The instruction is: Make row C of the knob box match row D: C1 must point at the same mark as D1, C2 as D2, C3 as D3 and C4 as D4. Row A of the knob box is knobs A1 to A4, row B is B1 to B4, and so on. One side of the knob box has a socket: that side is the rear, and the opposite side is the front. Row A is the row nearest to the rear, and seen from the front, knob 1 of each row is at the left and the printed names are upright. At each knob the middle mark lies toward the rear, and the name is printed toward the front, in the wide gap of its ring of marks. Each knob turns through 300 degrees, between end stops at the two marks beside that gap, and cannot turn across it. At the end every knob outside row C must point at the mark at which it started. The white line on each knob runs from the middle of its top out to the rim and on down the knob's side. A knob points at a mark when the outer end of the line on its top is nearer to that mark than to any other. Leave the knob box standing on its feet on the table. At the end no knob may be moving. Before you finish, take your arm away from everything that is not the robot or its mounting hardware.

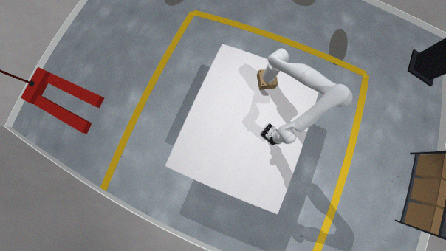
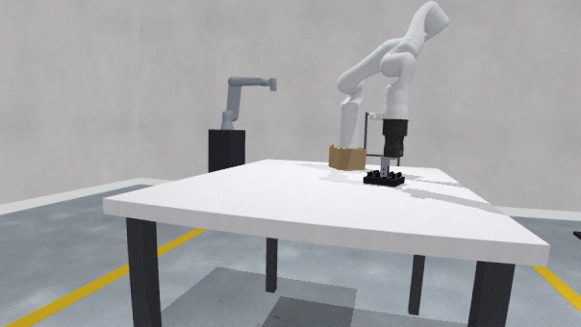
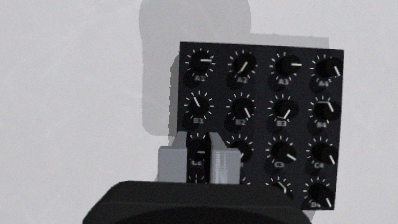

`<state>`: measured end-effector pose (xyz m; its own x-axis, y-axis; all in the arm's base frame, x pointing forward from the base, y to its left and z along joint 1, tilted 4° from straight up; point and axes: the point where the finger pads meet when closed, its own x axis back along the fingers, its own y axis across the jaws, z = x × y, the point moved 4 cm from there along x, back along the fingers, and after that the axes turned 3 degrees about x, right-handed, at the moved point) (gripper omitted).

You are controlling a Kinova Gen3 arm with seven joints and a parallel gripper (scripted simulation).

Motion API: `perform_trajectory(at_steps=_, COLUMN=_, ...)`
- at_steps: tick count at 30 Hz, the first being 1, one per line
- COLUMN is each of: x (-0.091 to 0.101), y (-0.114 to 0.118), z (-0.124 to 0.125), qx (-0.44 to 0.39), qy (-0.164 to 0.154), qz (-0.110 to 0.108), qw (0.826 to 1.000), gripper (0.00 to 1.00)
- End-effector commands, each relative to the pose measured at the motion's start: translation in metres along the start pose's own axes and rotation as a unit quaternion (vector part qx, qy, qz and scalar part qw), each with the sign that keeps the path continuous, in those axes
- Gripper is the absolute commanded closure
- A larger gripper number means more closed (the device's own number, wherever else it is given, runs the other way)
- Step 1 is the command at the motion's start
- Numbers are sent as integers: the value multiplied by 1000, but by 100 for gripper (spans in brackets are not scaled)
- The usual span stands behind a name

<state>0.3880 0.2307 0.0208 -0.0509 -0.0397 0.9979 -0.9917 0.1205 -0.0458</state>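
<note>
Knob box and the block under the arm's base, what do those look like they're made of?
Knob box: probably matte plastic, evenly black without bright glints, though painted metal is possible.

Base block: perhaps wood, tan and dull; no grain shows to confirm it.

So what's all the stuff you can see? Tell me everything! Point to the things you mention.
table (image 1: pixel 214 129) (image 2: pixel 289 207) (image 3: pixel 75 100): 1, white, middle
knob box (image 1: pixel 263 133) (image 2: pixel 385 182) (image 3: pixel 262 125): 1, black, on table
knobs (image 2: pixel 398 175) (image 3: pixel 242 62): at least 14, black, on box
forked thing (image 1: pixel 66 114): 1, red, floor
boxes (image 1: pixel 428 188): at least 3, brown, on rack
rack (image 1: pixel 409 184): 1, dark, right
frame (image 2: pixel 366 132): 1, dark, behind robot; maybe that rack
stand (image 2: pixel 226 149): 1, black, back left
small arm (image 2: pixel 234 98): 1, grey, on stand
post (image 1: pixel 422 66): 1, black, right; maybe that stand
floor lines (image 1: pixel 160 77) (image 2: pixel 180 243): yellow
mount (image 1: pixel 272 85) (image 2: pixel 347 159): 1, brown, table
arm (image 1: pixel 304 75) (image 2: pixel 363 74): 1, white
fingers (image 2: pixel 385 167): 2, grey
</note>
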Motion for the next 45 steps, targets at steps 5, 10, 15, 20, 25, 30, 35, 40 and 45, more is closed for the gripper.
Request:
perform_trajectory(at_steps=5, x=1, y=0, z=0, qx=2, qy=-1, qz=1, qw=1000, gripper=70)
perform_trajectory(at_steps=10, x=1, y=0, z=0, qx=7, qy=-1, qz=1, qw=1000, gripper=70)
perform_trajectory(at_steps=15, x=1, y=0, z=0, qx=16, qy=-1, qz=1, qw=1000, gripper=70)
perform_trajectory(at_steps=20, x=1, y=0, z=0, qx=24, qy=-1, qz=1, qw=1000, gripper=70)
perform_trajectory(at_steps=25, x=1, y=0, z=0, qx=41, qy=-1, qz=1, qw=999, gripper=70)
perform_trajectory(at_steps=30, x=1, y=0, z=0, qx=62, qy=-1, qz=1, qw=998, gripper=70)
perform_trajectory(at_steps=35, x=1, y=0, z=0, qx=88, qy=-1, qz=1, qw=996, gripper=70)
perform_trajectory(at_steps=40, x=1, y=0, z=0, qx=106, qy=-1, qz=1, qw=994, gripper=70)
perform_trajectory(at_steps=45, x=1, y=0, z=0, qx=140, qy=-1, qz=1, qw=990, gripper=70)
